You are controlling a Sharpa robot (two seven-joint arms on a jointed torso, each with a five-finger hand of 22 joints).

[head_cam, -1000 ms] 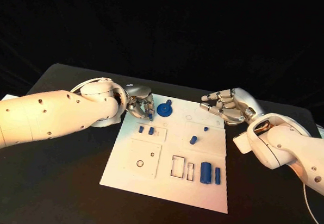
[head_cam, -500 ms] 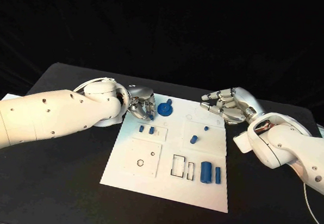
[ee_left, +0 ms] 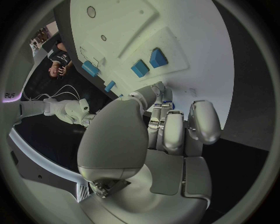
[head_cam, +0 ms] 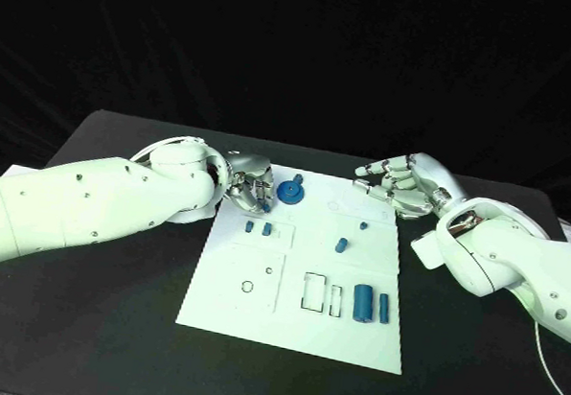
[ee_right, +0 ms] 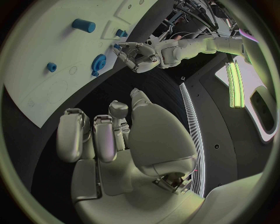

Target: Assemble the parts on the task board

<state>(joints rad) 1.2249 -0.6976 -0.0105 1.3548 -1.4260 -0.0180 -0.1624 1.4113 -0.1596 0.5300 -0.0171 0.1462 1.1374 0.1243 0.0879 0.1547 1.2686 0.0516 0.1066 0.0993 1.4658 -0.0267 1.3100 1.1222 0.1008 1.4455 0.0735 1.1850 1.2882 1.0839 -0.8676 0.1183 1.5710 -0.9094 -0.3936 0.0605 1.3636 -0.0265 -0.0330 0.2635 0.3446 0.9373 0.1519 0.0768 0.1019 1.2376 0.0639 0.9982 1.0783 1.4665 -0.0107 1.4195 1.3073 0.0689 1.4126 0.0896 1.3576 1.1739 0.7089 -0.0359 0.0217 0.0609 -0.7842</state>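
We see the white task board (head_cam: 285, 328) lying flat on the black table. A blue gear (head_cam: 291, 193) sits near its far left corner, two small blue blocks (head_cam: 259, 227) just below, a short peg (head_cam: 342, 245) mid-board, and two upright-lying cylinders (head_cam: 372, 307) near the right edge.

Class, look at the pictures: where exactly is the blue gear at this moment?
In the head view, the blue gear sits on the task board near its far left corner, right beside the left hand's fingertips and above two small blue blocks.
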